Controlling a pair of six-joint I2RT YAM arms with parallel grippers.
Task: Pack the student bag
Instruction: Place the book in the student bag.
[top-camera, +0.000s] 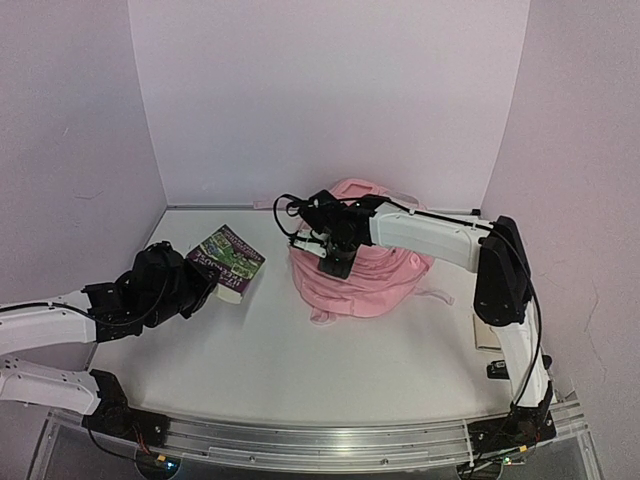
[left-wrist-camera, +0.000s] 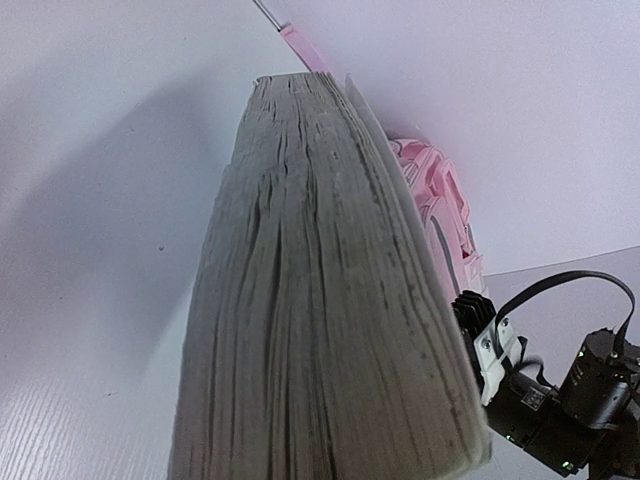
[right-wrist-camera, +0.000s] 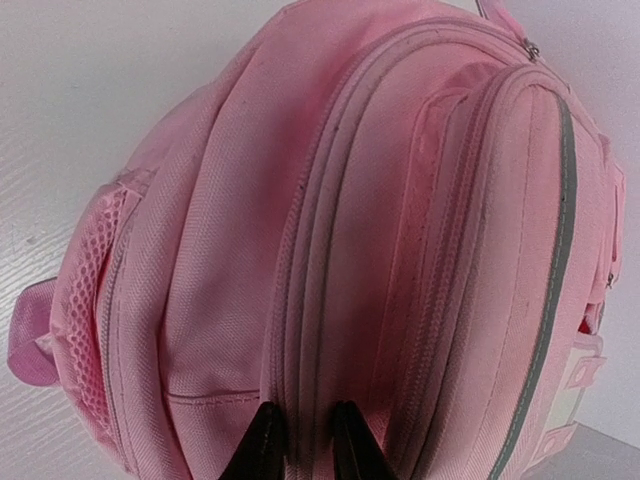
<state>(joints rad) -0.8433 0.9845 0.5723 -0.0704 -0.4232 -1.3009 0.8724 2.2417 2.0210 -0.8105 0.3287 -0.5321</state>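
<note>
Bag (top-camera: 365, 272): soft pink woven fabric, slumped rounded lump on the white table (top-camera: 300, 370), at 1 o'clock from table centre. Pale strap out toward 4 o'clock.
Book (top-camera: 228, 260): thick paperback, glossy purple-green cover, at 9 o'clock of bag and well apart from it.
Left gripper (top-camera: 208, 285): black, at book's 7 o'clock corner. Looks clamped on book from top view. Own fingers hidden in left wrist view.
Right gripper (top-camera: 336, 262): reaches in from 3 o'clock, nose down on bag's 10 o'clock side, clamped on bag.

Right wrist view only:
- twin curved zip tracks (right-wrist-camera: 310, 250) over domed pockets
- grey piping (right-wrist-camera: 560, 250) along front pocket edge
- open mesh side pocket (right-wrist-camera: 85, 300) at 9 o'clock
- coarse weave visible
- black fingertips (right-wrist-camera: 265, 445) at 6 o'clock, nearly together, pinching a ridge of fabric beside the zip

Left wrist view only:
- book's page block end-on, grey, rough, wavy leaves, fills most of frame
- bag behind it at 2 o'clock
- right arm's black hardware and looped cable at 4 o'clock
- faint wood grain on table

Top view only:
- cover art
- both arms
- overall layout
</note>
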